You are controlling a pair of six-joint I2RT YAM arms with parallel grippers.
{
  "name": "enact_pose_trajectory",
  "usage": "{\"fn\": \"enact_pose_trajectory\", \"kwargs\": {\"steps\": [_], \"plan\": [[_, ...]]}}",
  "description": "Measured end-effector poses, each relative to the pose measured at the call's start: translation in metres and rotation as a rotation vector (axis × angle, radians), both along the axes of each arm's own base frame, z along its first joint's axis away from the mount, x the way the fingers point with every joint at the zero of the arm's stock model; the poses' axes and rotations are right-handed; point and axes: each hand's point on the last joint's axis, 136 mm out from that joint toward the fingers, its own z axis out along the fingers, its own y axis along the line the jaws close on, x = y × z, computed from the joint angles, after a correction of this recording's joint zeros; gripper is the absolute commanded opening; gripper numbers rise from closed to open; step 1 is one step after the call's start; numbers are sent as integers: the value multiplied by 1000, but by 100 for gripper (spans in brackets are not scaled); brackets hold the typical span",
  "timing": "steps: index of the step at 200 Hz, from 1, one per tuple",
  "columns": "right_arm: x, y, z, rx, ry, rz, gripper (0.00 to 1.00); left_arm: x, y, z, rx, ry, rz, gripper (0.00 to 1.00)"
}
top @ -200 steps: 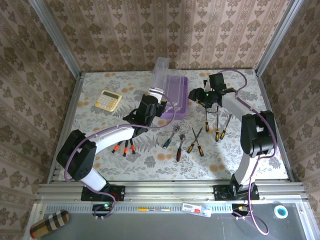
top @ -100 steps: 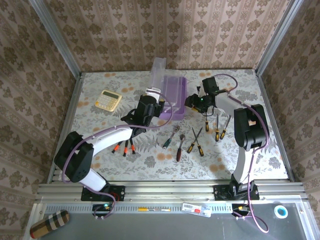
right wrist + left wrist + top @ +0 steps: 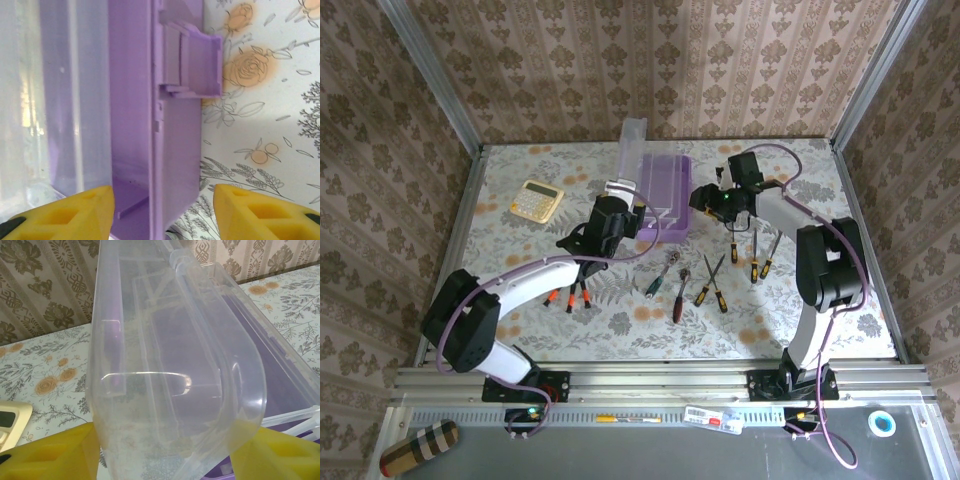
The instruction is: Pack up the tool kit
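Note:
The purple case sits at mid-table with its clear lid standing nearly upright on its left side. My left gripper is shut on the lid's near end. In the left wrist view the clear lid fills the gap of the left gripper and touches both yellow fingers. My right gripper is open, astride the case's right wall. In the right wrist view the right gripper has one finger inside the case and one outside, clear of the wall. Screwdrivers and wrenches lie on the table.
A yellow calculator lies at the left, and its corner shows in the left wrist view. Orange-handled screwdrivers lie beside the left arm's forearm. A purple latch juts from the case's outer wall. Metal frame rails border the table.
The clear lid has tipped slightly further left, with the left gripper moving left along with it. The right gripper has shifted slightly at the case's right wall.

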Motion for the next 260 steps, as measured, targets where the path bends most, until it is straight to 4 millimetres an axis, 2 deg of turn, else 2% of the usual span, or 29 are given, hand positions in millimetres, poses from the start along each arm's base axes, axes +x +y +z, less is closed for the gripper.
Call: {"fn": "enact_pose_trajectory", "kwargs": {"steps": [20,43,79,113,132,165,186,227,260], "plan": [[1,4,-3,13,1,9,57,-2,2,0,-3,1,1,66],[-1,11,-19,27,42,24,57,-3,3,-1,-13,4,5,65],[-6,17,-46,23,113,34,46,-4,4,-2,-32,7,13,65],[-5,17,-46,17,109,34,35,-8,12,-5,-63,10,30,65],[-4,18,-44,15,101,30,30,-7,24,-10,-106,25,52,66],[-2,18,-42,7,88,27,25,-3,54,-31,-214,86,108,67],[-2,19,-42,6,81,27,23,-2,66,-45,-275,120,124,68],[-3,19,-40,-8,69,22,21,3,67,-47,-340,120,102,69],[-6,15,-40,-30,65,7,19,6,74,-60,-388,136,97,70]]}}
